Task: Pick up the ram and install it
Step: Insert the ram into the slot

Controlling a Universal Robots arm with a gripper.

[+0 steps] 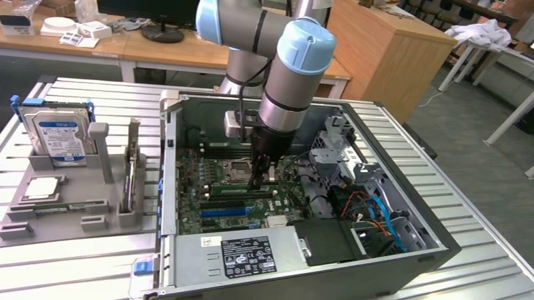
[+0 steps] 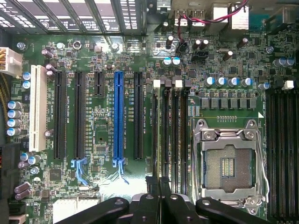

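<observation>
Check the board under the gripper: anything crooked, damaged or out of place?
Nothing stands out. The memory slots beside the empty CPU socket run straight and parallel, and the shut gripper hangs over them.

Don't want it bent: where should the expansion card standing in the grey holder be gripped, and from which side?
Probably its top edge, from above, jaws across the thin faces: the expansion card stands on edge, its bottom seated in the grey holder.

A slatted metal worktop (image 1: 84, 262) stands on a grey floor (image 1: 467, 156), with pale wooden desks (image 1: 150, 53) and a wooden cabinet (image 1: 392, 56) behind it.
</observation>
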